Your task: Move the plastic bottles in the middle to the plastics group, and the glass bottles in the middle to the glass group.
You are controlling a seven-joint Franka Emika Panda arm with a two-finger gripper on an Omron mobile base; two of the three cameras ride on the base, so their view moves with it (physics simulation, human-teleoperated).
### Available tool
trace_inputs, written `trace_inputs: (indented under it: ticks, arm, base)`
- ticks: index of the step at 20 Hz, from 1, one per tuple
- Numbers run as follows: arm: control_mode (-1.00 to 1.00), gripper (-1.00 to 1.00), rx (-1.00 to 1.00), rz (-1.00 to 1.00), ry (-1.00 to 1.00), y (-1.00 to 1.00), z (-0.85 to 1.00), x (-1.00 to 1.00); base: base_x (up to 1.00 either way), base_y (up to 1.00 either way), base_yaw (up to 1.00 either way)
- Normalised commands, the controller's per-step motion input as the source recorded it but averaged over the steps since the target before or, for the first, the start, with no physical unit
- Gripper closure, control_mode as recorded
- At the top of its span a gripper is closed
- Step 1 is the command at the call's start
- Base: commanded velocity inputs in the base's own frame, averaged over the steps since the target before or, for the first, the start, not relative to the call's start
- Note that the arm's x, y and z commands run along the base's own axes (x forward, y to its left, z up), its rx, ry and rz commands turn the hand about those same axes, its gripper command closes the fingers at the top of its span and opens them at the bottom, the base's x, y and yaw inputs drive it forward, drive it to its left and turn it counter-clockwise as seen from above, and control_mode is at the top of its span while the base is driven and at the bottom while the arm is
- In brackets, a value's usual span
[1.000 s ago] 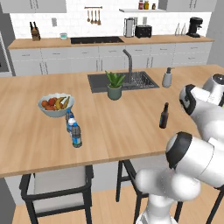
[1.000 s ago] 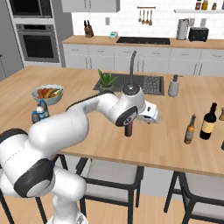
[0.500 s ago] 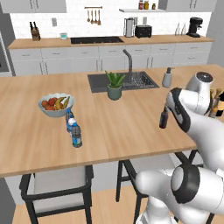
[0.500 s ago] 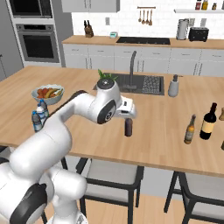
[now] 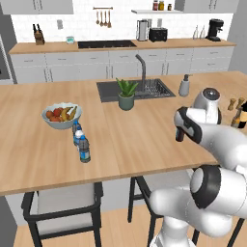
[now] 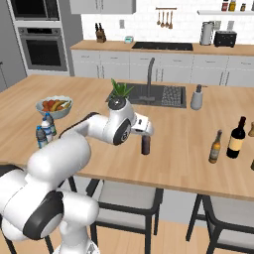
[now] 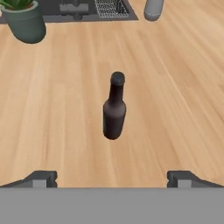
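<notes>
Brown glass beer bottle [image 7: 114, 107] is standing upright on the wooden island counter [image 7: 175, 100], centred ahead of the gripper [image 7: 112, 178], whose fingers are sitting spread wide, gripping nothing. Potted plant [image 7: 24, 19] is at 11 o'clock. Wine bottle [image 6: 236, 138] is standing far off at 3 o'clock; plastic water bottles [image 6: 43, 132] are clustering at 9 o'clock, beside the fruit bowl [image 6: 53, 106].

A home kitchen: wooden island [image 5: 38, 159] with sink [image 5: 136, 89], wall ovens [image 6: 40, 42], probably a toaster [image 5: 158, 34].
</notes>
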Motion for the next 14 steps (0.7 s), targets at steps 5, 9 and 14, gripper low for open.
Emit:
trace_inputs:
  ticks: [5,9,14]
  arm:
    - [-1.0,-1.0,0.07,-0.08,0.0,0.0,-0.22,0.17]
    - [-1.0,-1.0,0.08,0.0,0.0,0.0,-0.26,0.36]
    - [-1.0,-1.0,0.01,0.0,0.06,-0.05,-0.01,0.26]
  base:
    - [0.0,0.0,0.0]
    - [0.0,0.0,0.0]
    - [0.0,0.0,0.0]
